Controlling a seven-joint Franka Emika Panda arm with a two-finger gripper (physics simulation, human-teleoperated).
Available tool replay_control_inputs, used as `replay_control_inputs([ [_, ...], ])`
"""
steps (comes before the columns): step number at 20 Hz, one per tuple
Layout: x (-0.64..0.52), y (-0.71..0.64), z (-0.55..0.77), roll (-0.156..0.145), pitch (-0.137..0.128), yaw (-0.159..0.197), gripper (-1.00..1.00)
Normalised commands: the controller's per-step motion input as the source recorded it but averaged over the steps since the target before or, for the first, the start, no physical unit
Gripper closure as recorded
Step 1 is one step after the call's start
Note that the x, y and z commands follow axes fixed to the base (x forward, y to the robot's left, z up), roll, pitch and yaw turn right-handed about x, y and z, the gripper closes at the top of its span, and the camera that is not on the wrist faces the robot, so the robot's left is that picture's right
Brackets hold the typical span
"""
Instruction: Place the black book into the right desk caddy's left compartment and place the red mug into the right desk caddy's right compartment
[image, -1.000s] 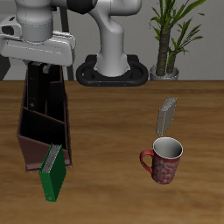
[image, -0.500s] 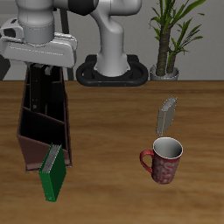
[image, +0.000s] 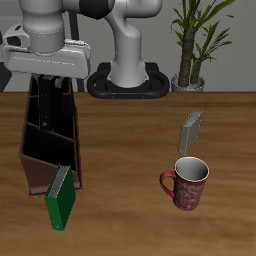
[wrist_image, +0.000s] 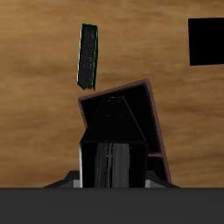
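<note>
While our gripper hangs over the caddy gripping the black book between closed fingers, we see the red mug well apart on the table.

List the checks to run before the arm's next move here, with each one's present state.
1. Pincer above the long dark brown wooden caddy: ok.
2. Thin black book held by the pincer: ok.
3. Book lined up with the slanted-divider compartment: cannot tell.
4. Dark red speckled mug upright on the table, untouched: ok.
5. Square end compartment free for the mug: ok.
6. Green book standing at the caddy's front: ok.
</note>
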Motion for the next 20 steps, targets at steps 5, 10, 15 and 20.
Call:
replay_control_inputs([
  [5, -0.03, -0.07, 0.06, -0.025, -0.015, -0.007, 1.00],
  [10, -0.02, -0.07, 0.03, -0.025, -0.008, -0.003, 1.00],
  [15, -0.03, -0.08, -0.08, -0.028, 0.003, 0.010, 1.00],
  [20, 0.05, -0.08, -0.18, -0.026, 0.017, 0.007, 1.00],
])
